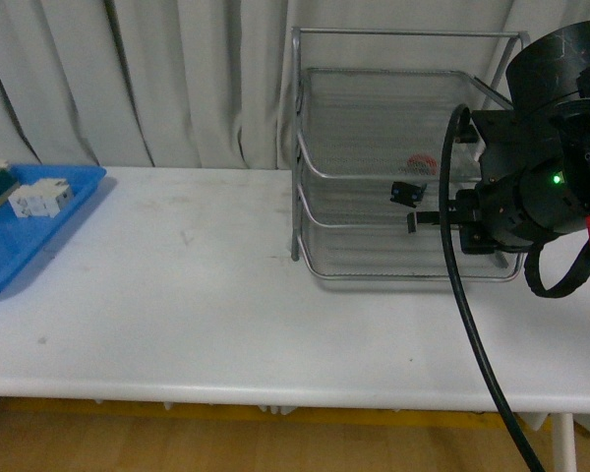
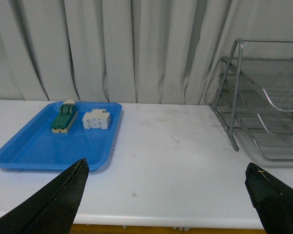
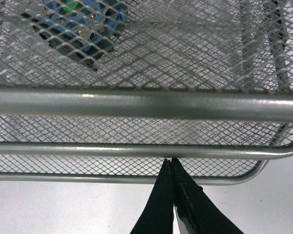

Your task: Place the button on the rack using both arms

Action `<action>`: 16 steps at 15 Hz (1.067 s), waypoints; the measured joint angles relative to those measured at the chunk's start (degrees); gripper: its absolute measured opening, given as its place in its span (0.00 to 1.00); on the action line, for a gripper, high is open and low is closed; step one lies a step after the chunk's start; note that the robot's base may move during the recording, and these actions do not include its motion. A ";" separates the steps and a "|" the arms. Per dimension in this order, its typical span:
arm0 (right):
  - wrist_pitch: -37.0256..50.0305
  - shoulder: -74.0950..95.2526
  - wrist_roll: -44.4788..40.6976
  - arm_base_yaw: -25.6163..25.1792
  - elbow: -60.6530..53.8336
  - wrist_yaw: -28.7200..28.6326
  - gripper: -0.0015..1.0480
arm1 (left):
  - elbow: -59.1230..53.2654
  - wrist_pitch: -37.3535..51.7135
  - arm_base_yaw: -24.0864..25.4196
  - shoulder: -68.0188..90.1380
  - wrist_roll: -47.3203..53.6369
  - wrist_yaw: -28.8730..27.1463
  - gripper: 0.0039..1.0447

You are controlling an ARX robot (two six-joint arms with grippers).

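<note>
The silver wire-mesh rack [image 1: 305,147] stands on the white table at the right; it also shows in the left wrist view [image 2: 234,92]. The button's red cap [image 1: 422,158] shows faintly through the mesh on an upper tier. In the right wrist view its dark body with greenish parts [image 3: 71,24] lies on the mesh above the rails. My right gripper [image 1: 413,223] is shut and empty, its tips [image 3: 172,161] against a front rail of the rack [image 3: 136,105], below the button. My left gripper [image 2: 166,170] is open and empty above the table's front, far from the rack.
A flat blue tray [image 1: 25,251] sits at the table's left edge, with a white terminal block [image 1: 39,198] and a green-and-cream switch block [image 2: 64,117] in it. Pale curtains hang behind. A black cable [image 1: 472,324] hangs from my right arm.
</note>
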 joint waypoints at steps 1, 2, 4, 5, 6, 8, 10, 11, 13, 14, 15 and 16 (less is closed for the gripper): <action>-0.22 -0.66 0.11 0.00 -0.66 -0.46 0.02 | -0.02 0.00 0.00 0.00 0.00 0.00 0.94; -0.66 -1.92 0.57 0.07 -1.86 -1.60 0.02 | 0.00 0.00 0.00 0.00 0.00 0.00 0.94; 0.44 -6.51 1.81 0.96 -6.71 -5.14 0.02 | 0.00 0.00 0.00 0.00 0.00 0.00 0.94; 2.10 -10.40 2.91 2.05 -10.80 -7.67 0.02 | 0.00 0.00 0.00 0.00 0.00 0.00 0.94; 4.66 -16.02 4.44 3.30 -16.61 -10.40 0.02 | 0.00 0.00 0.00 0.00 0.00 0.00 0.94; 8.83 -27.26 6.78 4.11 -26.75 -13.62 0.02 | 0.00 0.00 0.00 0.00 0.00 0.00 0.94; 11.17 -38.95 10.60 0.94 -35.82 -14.78 0.02 | 0.00 0.00 0.00 0.00 0.00 0.00 0.94; 12.72 -44.76 10.95 -1.36 -39.69 -13.22 0.02 | 0.00 0.00 0.00 0.00 0.00 0.00 0.94; 11.65 -54.38 13.09 -7.58 -43.76 -14.60 0.02 | 0.00 0.00 0.00 0.00 0.00 0.00 0.94; 11.15 -58.25 13.88 -11.43 -44.81 -15.39 0.02 | -0.02 0.00 0.00 0.00 0.00 0.00 0.94; 15.08 -60.48 13.22 -14.75 -46.23 -15.69 0.02 | 0.00 0.00 0.00 0.00 0.00 0.00 0.94; 26.40 -62.90 7.72 -16.55 -50.82 -13.22 0.02 | 0.00 0.00 0.00 0.00 0.00 0.00 0.94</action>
